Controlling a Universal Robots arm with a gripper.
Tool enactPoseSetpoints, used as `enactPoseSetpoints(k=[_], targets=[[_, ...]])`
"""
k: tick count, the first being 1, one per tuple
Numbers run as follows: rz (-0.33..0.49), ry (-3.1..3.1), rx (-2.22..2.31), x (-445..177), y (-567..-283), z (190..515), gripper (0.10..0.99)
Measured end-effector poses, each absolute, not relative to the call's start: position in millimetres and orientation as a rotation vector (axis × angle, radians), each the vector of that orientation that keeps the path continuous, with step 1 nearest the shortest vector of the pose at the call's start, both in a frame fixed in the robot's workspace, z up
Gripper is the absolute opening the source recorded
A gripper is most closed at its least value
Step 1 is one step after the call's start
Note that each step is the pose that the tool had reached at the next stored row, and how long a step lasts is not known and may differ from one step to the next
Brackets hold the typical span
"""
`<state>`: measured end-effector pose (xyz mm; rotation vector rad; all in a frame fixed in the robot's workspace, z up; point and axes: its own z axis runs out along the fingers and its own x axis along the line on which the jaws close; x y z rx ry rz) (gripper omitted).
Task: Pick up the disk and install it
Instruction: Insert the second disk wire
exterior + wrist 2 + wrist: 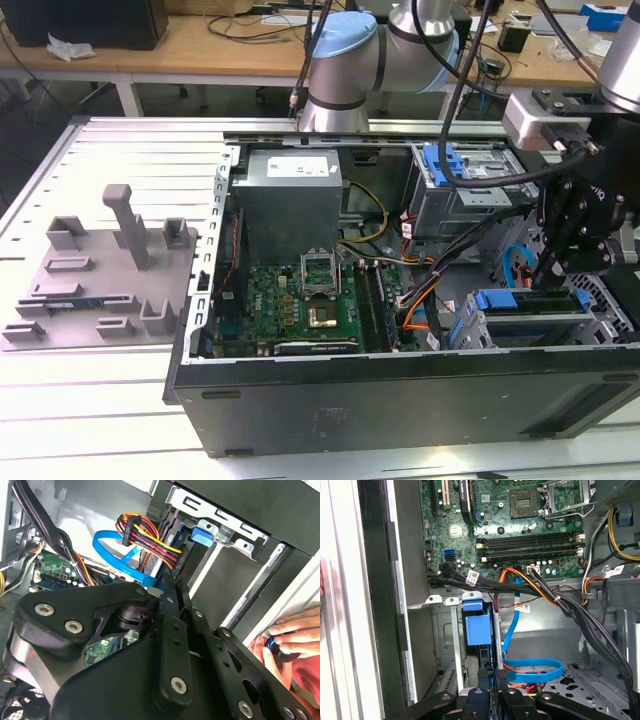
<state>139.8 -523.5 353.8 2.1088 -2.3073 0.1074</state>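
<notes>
The disk (474,630) stands on edge in the drive cage (530,320) at the front corner of the open computer case, on the exterior view's right. Its blue bracket (510,300) shows at the top of the cage. My gripper (553,272) hangs straight over that cage. In both wrist views the two black fingers (501,676) sit close together, with the gripper (494,674) shut on the disk's thin dark edge. In the second wrist view the gripper (170,597) points into the bay beside the blue bracket (202,534).
A blue flat cable (535,667) and a bundle of coloured wires (147,535) loop next to the cage. The motherboard (300,300), the grey power supply (290,195) and a second drive cage (460,180) occupy the case. A person's hand (287,640) rests outside the case wall.
</notes>
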Motion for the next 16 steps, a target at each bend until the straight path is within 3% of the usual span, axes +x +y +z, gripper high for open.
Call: enactPoseSetpoints(k=[16], targets=[[0.107, -2.307, 2.108, 141.8, -524.4, 344.3, 0.161]])
